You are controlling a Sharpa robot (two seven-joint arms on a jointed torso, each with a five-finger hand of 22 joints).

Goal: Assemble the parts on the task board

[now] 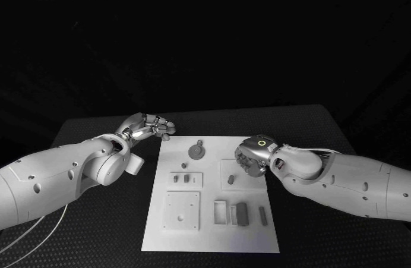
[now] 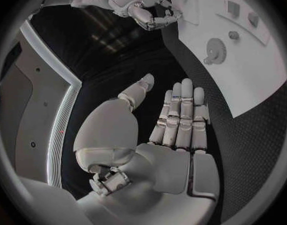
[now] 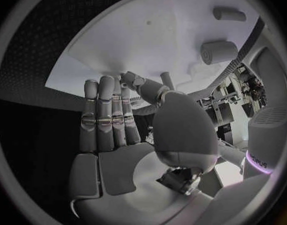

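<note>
Here the white task board [image 1: 171,232] lies between both hands. The left hand [image 1: 145,127] holds nothing, fingers apart; the right hand has its fingers curled closed. One round part [image 1: 197,153] sits between them.

Left hand [image 1: 145,127] hovers empty, fingers [image 2: 181,116] extended; right hand is low over the board, fingers curled.

We see bare black table [image 1: 94,232] on both sides of the task board [image 1: 257,235]. Left hand [image 1: 147,127] blocks its far left corner, right hand [image 1: 253,156] its right edge.
</note>
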